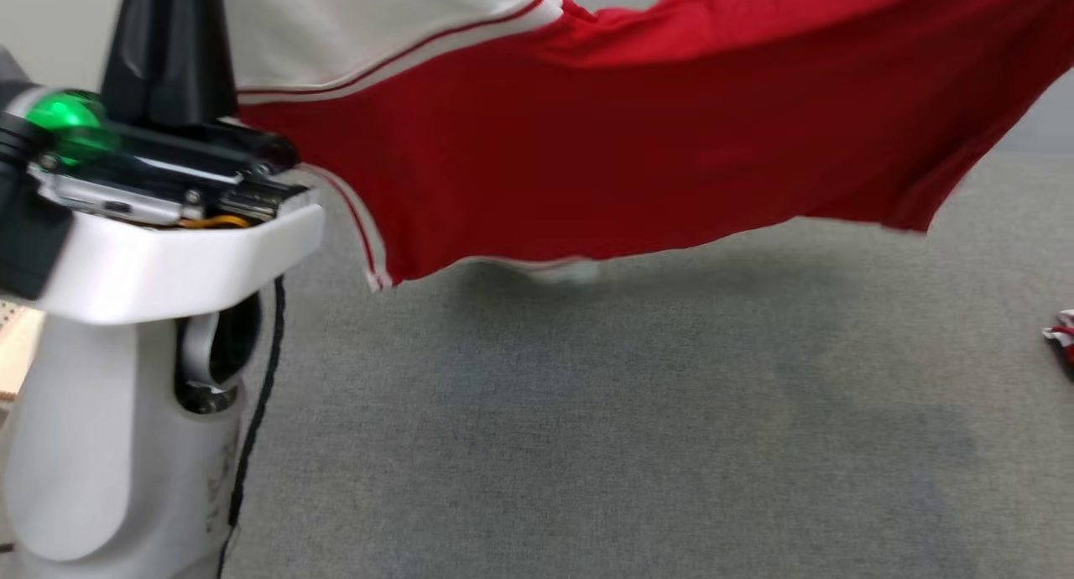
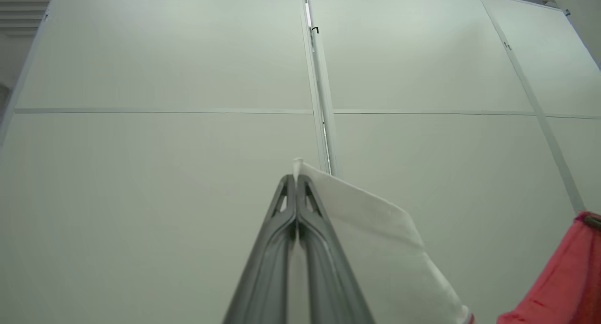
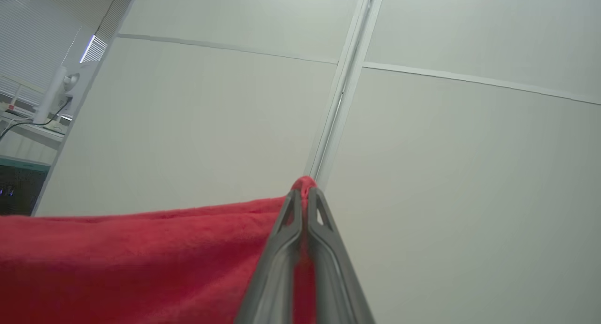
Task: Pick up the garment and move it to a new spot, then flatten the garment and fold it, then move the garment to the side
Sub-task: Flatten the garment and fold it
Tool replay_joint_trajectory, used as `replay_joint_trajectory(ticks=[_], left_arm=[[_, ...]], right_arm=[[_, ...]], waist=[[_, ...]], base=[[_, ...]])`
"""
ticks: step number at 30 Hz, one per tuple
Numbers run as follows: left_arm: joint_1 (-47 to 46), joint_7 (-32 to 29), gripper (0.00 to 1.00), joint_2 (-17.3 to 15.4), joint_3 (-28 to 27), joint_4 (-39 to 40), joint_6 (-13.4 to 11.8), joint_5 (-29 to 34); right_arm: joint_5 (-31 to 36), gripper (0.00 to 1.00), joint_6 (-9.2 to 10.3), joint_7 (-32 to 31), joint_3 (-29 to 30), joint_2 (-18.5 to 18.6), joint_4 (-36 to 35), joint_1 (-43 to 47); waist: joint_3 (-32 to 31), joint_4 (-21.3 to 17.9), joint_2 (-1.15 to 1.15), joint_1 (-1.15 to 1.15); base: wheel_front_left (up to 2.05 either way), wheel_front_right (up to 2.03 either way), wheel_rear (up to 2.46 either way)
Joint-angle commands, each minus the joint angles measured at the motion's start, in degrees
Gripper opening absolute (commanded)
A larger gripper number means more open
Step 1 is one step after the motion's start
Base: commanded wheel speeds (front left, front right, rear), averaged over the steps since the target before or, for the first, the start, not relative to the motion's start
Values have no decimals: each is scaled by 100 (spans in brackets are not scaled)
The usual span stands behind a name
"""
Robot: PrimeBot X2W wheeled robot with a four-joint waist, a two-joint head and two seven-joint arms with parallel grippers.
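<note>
**Head view: shirt [image 1: 638, 143] being held aloft, stretched wide**

From the head camera, the shirt is being seen in the air, stretched sideways across the upper part of the picture and well clear of the grey surface [image 1: 587, 411] below. Its red body is being pulled fairly taut along the top, while the lower hem is hanging loose and is being blurred. A white sleeve with red-striped trim is being shown at the upper left, just behind the dark fingers of the left arm [image 1: 109, 445]. A faint shadow is being cast on the surface under the cloth. A green light [image 1: 67, 122] is glowing on that arm's wrist, and a black cable [image 1: 256, 411] is being carried down its pale forearm. A small red-and-white thing [image 1: 1061, 331] is lying at the right edge, cut off too much to be identified.

In the left wrist view, the left pincer [image 2: 296, 178] is being pressed together on the white sleeve's edge. A sliver of white cloth is sticking up past the tips, and the sleeve is falling away to that view's lower right. In the right wrist view, the right pincer [image 3: 305, 192] is being clamped on red fabric. A small fold is poking above its tips, and the cloth is spreading to that view's left. Pale wall panels [image 3: 446, 173] are being seen behind both pincers.
</note>
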State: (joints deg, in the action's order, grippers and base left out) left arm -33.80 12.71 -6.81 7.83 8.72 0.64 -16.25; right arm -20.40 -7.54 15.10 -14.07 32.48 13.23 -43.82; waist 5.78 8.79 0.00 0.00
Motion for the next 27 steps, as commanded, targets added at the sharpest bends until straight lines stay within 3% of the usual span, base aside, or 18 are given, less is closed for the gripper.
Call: replay_joint_trajectory(ticks=[1,10,16,20,27], left_arm=[[-107,-115,0,-72,-58,173,-49,1],[-524,-1000,0,-362,-319,936,-243,-51],[-1041,-1557,0,-561,-350,662,-171,-162],[-1769,-1625,0,-595,-366,29,-56,-303],[-3567,-1212,0,-475,-306,-1794,127,-326]], right_arm=[[86,0,10,-48,109,14,-162,87],[99,0,9,-1035,1228,-192,-1385,298],[-12,0,11,-1900,903,-7,-1641,-90],[-189,0,11,-2057,580,61,-1207,-878],[-240,0,11,-1748,-261,211,321,-2825]], waist=[[-187,-128,0,0],[-61,-286,0,0],[604,-377,0,0],[1243,-386,0,0],[2113,-212,0,0]], base=[[0,0,0],[0,0,0],[0,0,0],[0,0,0],[0,0,0]])
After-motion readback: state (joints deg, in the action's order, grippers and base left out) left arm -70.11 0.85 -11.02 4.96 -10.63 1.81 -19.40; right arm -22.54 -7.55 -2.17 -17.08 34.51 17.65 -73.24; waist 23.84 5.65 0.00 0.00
